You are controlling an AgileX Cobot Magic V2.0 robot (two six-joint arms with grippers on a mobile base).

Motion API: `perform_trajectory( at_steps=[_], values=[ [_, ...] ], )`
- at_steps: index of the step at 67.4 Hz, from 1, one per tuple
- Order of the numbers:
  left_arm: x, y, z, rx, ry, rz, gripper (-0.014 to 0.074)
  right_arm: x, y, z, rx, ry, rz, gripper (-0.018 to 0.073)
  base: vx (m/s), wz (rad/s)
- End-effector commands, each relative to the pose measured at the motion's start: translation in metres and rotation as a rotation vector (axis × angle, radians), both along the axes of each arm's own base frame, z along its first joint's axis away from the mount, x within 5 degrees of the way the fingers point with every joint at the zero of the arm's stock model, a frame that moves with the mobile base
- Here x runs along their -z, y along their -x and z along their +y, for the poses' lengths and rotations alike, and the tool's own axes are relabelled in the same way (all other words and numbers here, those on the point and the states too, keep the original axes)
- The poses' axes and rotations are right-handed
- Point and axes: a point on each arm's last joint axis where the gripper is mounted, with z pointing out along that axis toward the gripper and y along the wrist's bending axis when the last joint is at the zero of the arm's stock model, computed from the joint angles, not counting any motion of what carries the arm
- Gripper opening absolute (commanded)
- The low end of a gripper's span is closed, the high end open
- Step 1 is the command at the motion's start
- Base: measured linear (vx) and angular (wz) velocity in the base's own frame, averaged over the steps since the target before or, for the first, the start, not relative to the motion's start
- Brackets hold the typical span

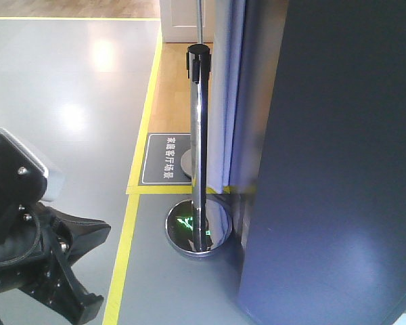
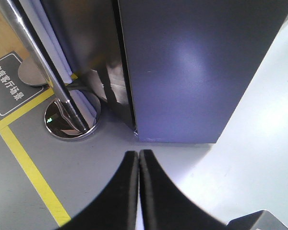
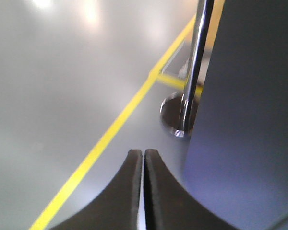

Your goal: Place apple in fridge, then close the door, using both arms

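Nearby, chrome stanchion (image 1: 199, 142) stands beside fridge (image 1: 331, 162).

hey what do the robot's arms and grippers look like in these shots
Both grippers, left gripper and right gripper, have matte black fingers that curve outward toward the base. In the front view, one arm shows black housings, a silver-grey plate with screws, and a loose black cable.

obstacles: fridge (image 1: 331, 169), stanchion post (image 1: 199, 135) | free: grey floor (image 1: 68, 88) left

Chrome stanchion (image 1: 200, 145) by floor sign (image 1: 164, 158) — yellow tape (image 1: 125, 237).
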Motion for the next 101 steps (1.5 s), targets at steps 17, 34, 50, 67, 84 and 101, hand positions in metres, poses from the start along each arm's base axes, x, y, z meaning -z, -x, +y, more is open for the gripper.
perform_trajectory(
  at_steps=[17, 34, 50, 67, 84, 101],
  values=[
    [-0.015, -0.001, -0.002, 0.007, 0.075, -0.069, -0.0006, -0.025, -0.045, 0.014, 0.039, -0.024, -0.126, -0.0009, 0.0, 0.0],
    [-0.015, -0.001, -0.002, 0.007, 0.075, -0.069, -0.0006, -0.014, -0.106, 0.022, 0.142, 0.234, -0.071, -0.0009, 0.0, 0.0],
    [-0.015, -0.001, -0.002, 0.007, 0.075, -0.069, -0.0006, -0.012, -0.151, 0.016, 0.361, 0.392, -0.067, -0.0003, 0.0, 0.0],
    [-0.015, -0.001, -0.002, 0.007, 0.075, -0.069, -0.0006, -0.035, -0.2, 0.01, 0.466, 0.534, -0.05, -0.0003, 0.0, 0.0],
    [-0.015, -0.001, -0.002, 0.007, 0.075, -0.069, -0.0006, -0.064, -0.24, -0.021, 0.566, 0.491, -0.139, -0.0002, 0.0, 0.0],
    [-0.015, -0.001, -0.002, 0.007, 0.075, -0.069, -0.0006, -0.077, -0.269, -0.046, 0.597, 0.378, -0.301, -0.0002, 0.0, 0.0]
  ],
)
